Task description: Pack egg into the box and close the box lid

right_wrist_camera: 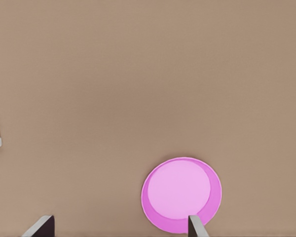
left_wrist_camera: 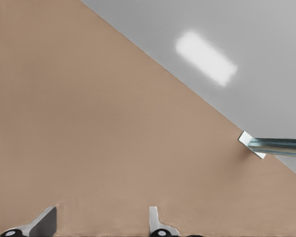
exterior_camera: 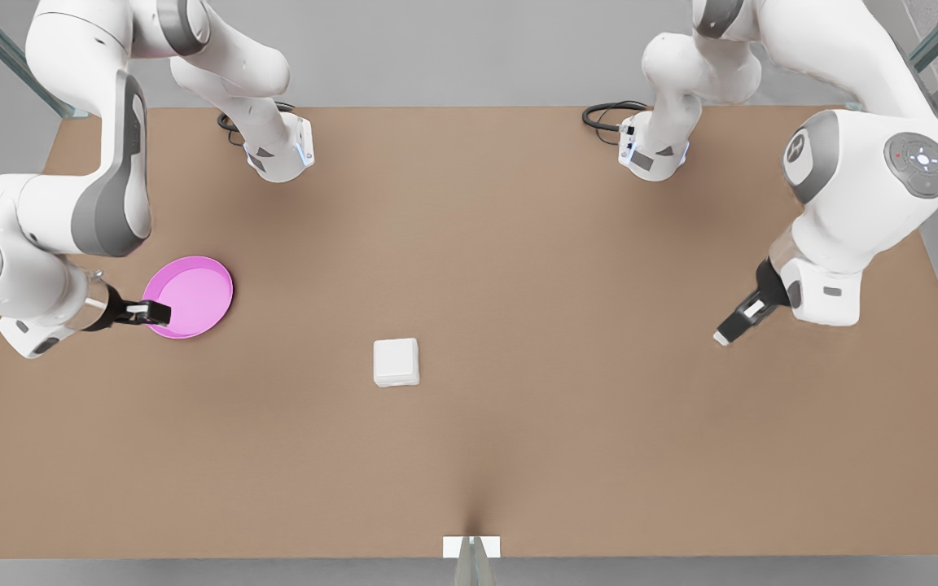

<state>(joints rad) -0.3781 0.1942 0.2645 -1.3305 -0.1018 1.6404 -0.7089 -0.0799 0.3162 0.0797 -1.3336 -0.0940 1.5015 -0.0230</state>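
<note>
Right pincer (exterior_camera: 161, 313) open, empty, fingertips over the near rim of pink plate (exterior_camera: 190, 295); one finger (right_wrist_camera: 196, 226) overlaps the rim. Box (exterior_camera: 396, 362) sits closed mid-bench (exterior_camera: 518, 456), lid flat on top, well off from both pincers, nothing between. Left pincer (exterior_camera: 723, 337) open, empty, high over bare bench far from the edge bracket (left_wrist_camera: 251, 144).

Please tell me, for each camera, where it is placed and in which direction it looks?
Front view: high above, looking down on the table, the closed box and both arms.
Left wrist view: on the arm at the front view's right, looking across the table to its edge; the open left gripper shows its fingertips.
Right wrist view: on the arm at the front view's left, looking down at the pink plate; the open right gripper shows its fingertips.
Shared: front and right wrist views both show the plate.
</note>
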